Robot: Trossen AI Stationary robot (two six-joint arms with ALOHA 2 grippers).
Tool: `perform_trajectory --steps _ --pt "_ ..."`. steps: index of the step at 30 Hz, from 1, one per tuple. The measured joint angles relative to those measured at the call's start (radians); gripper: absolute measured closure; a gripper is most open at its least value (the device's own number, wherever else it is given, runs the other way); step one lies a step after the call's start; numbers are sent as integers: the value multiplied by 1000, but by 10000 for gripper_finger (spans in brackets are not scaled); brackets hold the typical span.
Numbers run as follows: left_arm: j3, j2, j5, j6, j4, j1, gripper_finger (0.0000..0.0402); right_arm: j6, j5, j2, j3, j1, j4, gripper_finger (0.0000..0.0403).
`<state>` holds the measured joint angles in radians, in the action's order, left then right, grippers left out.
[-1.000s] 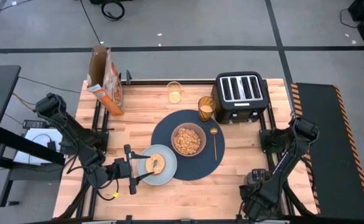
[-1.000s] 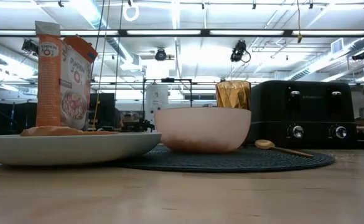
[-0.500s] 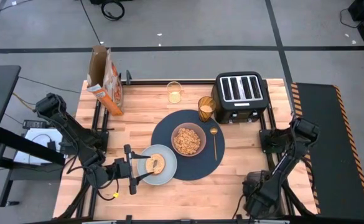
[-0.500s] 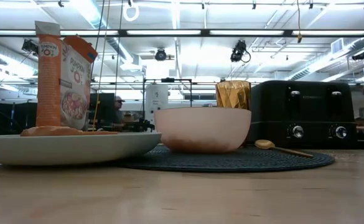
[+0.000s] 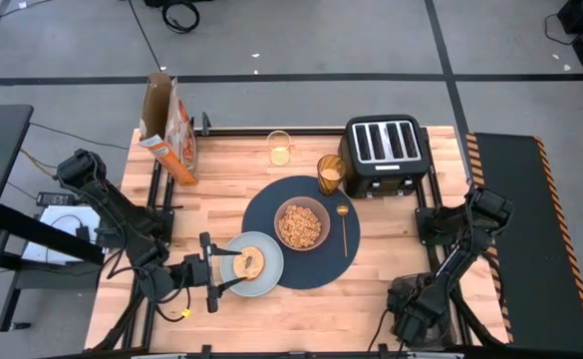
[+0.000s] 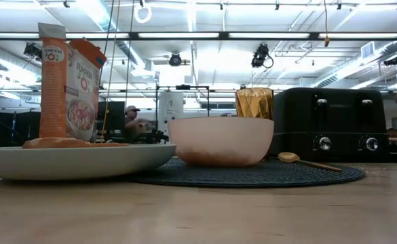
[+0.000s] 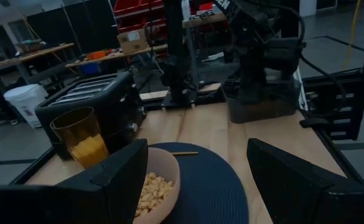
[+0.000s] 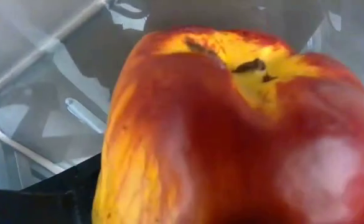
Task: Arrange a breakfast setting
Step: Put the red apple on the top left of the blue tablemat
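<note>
Dark-blue round mat [image 5: 323,261] lies at the middle of the tabletop [image 5: 391,249] as the base of the setting. It carries the pink bowl [image 5: 302,224] of cereal at its centre and the gold spoon [image 5: 343,227] just beside the bowl, toward the right edge, where a diner would reach it. The pale-blue plate [image 5: 268,280] overlaps the mat's near-left rim and holds the bagel [image 5: 248,262]. The amber tumbler [image 5: 330,175] stands at the mat's far rim beside the black toaster [image 5: 386,155]. The small clear glass [image 5: 279,148] stands near the far edge, and the cereal box [image 5: 166,130] at the far-left corner. The left hand [image 5: 209,270] rests at the plate's left rim, fingers apart and holding nothing. The right hand [image 5: 414,317] is over the near-right part of the tabletop with the red apple [image 8: 231,124] close against its camera. Whether it is clamped on the apple cannot be told. The apple is judged the remaining item to place.
</note>
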<state>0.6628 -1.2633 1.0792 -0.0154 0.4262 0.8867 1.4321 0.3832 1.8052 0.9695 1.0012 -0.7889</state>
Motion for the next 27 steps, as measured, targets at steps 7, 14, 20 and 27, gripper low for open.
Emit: perform_trajectory --steps 7,14,20,27 --pt "1 0 -5 63 32 -21 120 -56 18 -36 47 -3 -100 74" --pt "2 12 -6 132 -49 -11 120 -52 -4 -106 207 -12 -314 74" --pt "2 -61 -239 157 -128 -61 120 2 -192 -177 347 -97 -393 74" --pt "2 -169 -336 337 6 -152 120 -183 -246 -169 403 -315 -276 74"
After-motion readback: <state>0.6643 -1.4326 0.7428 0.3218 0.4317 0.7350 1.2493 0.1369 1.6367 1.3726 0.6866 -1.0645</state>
